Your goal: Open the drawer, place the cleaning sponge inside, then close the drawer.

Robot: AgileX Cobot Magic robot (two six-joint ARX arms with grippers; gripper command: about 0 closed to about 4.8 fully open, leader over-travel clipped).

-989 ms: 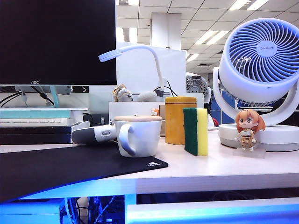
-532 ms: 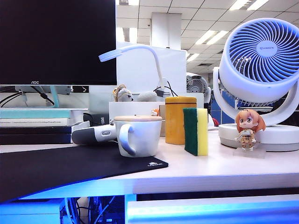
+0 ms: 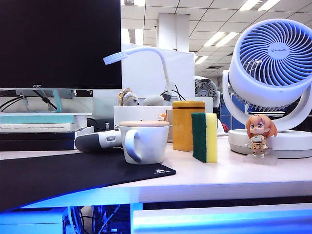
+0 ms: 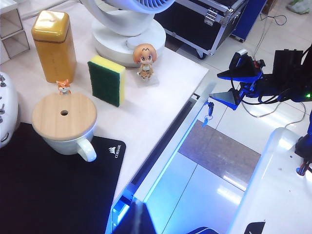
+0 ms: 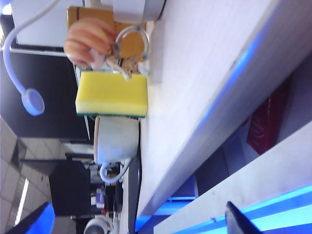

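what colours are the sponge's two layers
Yellow foam with a dark green scouring layer; the sponge shows best in the exterior view.

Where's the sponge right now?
The sponge stands on edge on the desk, right of centre in the exterior view, between the yellow tin and the figurine.

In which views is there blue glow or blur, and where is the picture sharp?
Exterior view: blue glow on the drawer front below the desk, cleaning sponge sharp. Left wrist view: sharp, with a blue strip along the desk edge and glare on the floor. Right wrist view: sideways, the figurine blurred; the right gripper shows one tip lit blue and one dark.
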